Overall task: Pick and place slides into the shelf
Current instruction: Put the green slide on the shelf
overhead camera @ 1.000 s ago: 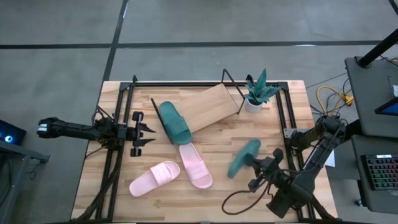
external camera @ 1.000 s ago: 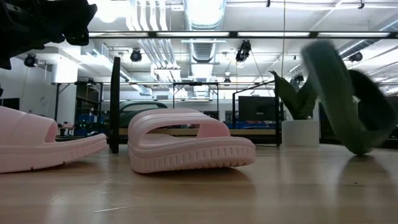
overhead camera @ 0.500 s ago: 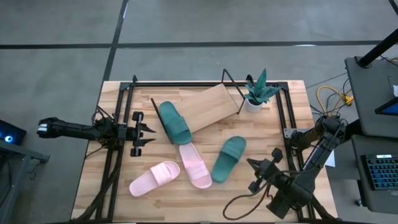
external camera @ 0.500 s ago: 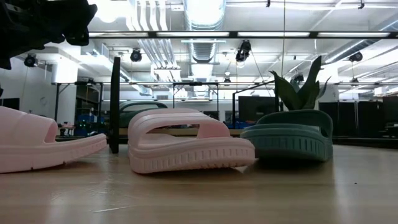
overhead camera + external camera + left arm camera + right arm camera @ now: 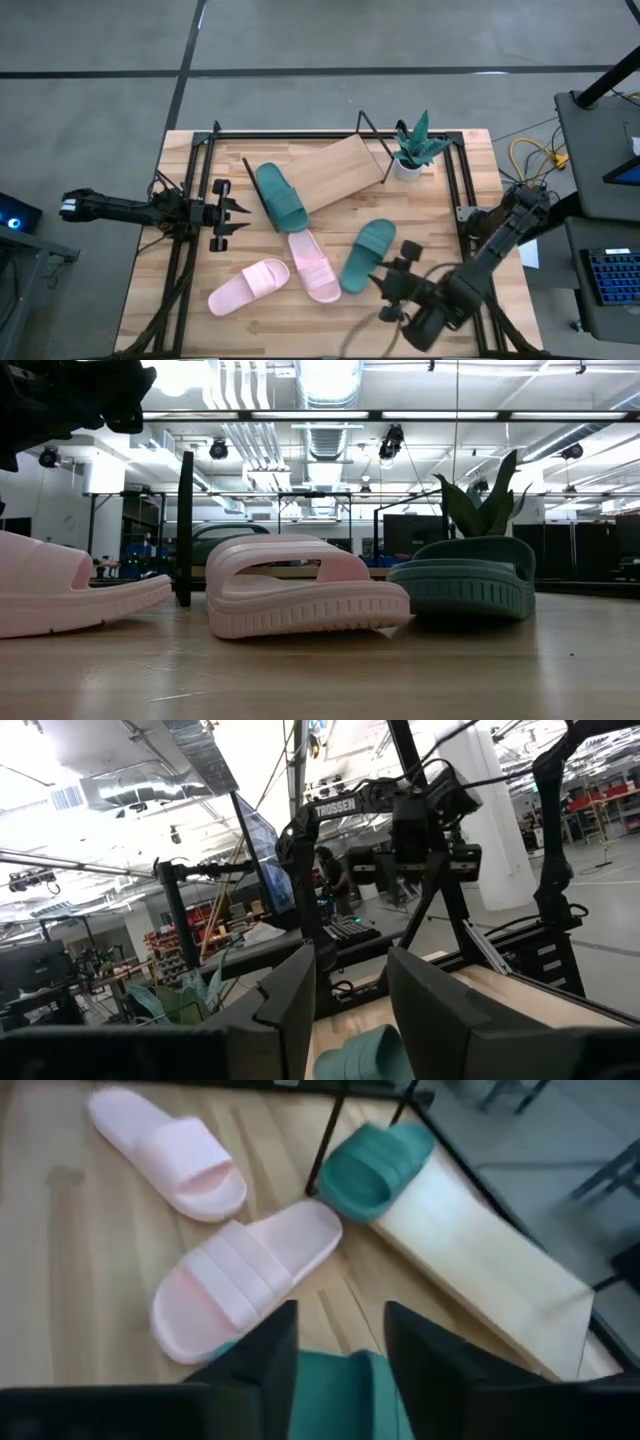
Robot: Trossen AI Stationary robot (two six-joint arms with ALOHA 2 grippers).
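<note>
One dark green foam slide sandal is seen lying at the left end of the slanted light-wood shelf board. The other dark green slide is flat on the table, just right of a light pink foam slide; the second pink slide sits further left. The right gripper is parted, holding nothing, just beside that green slide. The left gripper is held open at the table's left side. "TROSSEN" can be read on an arm.
</note>
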